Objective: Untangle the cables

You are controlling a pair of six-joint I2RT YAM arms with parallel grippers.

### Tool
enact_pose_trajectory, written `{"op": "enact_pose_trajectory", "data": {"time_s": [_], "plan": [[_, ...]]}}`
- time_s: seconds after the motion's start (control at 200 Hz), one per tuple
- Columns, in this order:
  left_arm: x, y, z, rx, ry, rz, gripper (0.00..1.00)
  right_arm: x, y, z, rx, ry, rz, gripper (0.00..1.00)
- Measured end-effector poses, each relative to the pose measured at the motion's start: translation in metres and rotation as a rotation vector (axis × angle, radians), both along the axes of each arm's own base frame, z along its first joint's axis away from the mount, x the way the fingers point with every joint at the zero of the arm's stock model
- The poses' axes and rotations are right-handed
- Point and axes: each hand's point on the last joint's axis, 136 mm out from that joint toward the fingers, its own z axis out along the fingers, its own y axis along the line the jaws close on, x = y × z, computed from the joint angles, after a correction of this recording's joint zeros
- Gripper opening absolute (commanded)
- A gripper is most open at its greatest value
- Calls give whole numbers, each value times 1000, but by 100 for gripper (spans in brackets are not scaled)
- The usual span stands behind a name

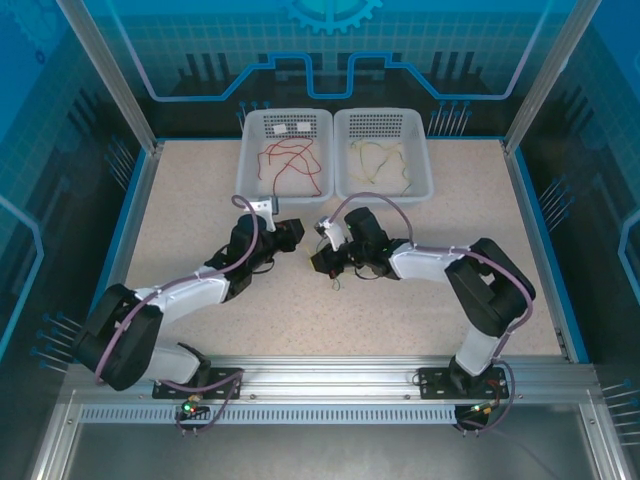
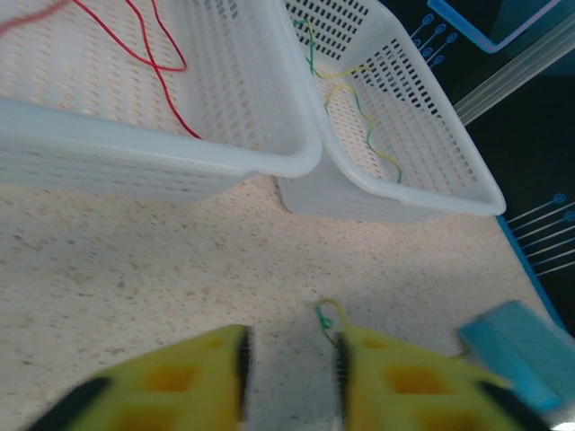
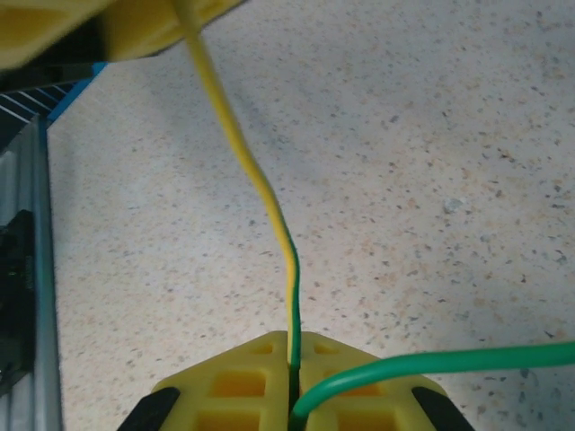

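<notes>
My right gripper [image 3: 292, 346] is shut on a yellow-and-green cable [image 3: 260, 180], which runs taut from its jaws up to a yellow finger [image 3: 135, 27] of the left gripper. A green loop [image 3: 449, 359] curls off to the right. My left gripper [image 2: 289, 350] stands open well above the table, with the cable's yellow-green end [image 2: 325, 314] resting at the tip of its right finger. From above, the left gripper [image 1: 292, 236] and right gripper [image 1: 322, 262] are close together mid-table, and a short cable tail [image 1: 337, 283] hangs below them.
Two white perforated baskets stand at the back. The left basket [image 1: 247, 150] holds a red cable [image 1: 290, 160]. The right basket [image 1: 425, 160] holds pale yellow and green cables [image 1: 385, 160]. In the left wrist view both baskets lie just ahead, the left basket's rim [image 2: 180, 148] nearest.
</notes>
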Motion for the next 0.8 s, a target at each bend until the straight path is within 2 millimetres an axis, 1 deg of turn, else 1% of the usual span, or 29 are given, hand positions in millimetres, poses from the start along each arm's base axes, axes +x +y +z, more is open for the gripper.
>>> {"op": "enact_pose_trajectory", "data": {"time_s": [0.08, 0.11, 0.185, 0.235, 0.305, 0.32, 0.335, 0.38, 0.465, 0.615, 0.685, 0.745, 0.8], "plan": [[-3, 12, 12, -3, -36, 53, 66, -4, -1, 26, 37, -24, 13, 0], [-5, 18, 18, -4, -55, 79, 72, -4, -2, 37, 53, -33, 16, 0], [-10, 36, 33, -31, -90, 166, 75, -3, -5, 66, 96, -67, 21, 0], [-15, 47, 40, -39, -112, 211, 78, 2, -10, 87, 121, -99, 11, 0], [-19, 58, 43, -38, -117, 270, 82, 10, -16, 113, 144, -134, -1, 0], [-19, 60, 43, -37, -116, 285, 85, 12, -17, 119, 148, -141, -3, 0], [-20, 63, 43, -28, -114, 300, 85, 15, -19, 125, 152, -150, -8, 0], [-23, 67, 40, -6, -104, 333, 86, 25, -24, 141, 164, -172, -25, 0], [-29, 71, 33, 38, -85, 363, 82, 45, -36, 169, 179, -220, -69, 0], [-35, 70, 31, 77, -91, 354, 70, 78, -54, 210, 231, -280, -125, 0], [-36, 67, 32, 95, -99, 335, 69, 91, -61, 218, 265, -279, -145, 0], [-37, 62, 31, 105, -102, 310, 69, 102, -66, 218, 267, -269, -165, 0], [-39, 57, 31, 116, -107, 287, 69, 113, -66, 218, 268, -261, -182, 0]]}}
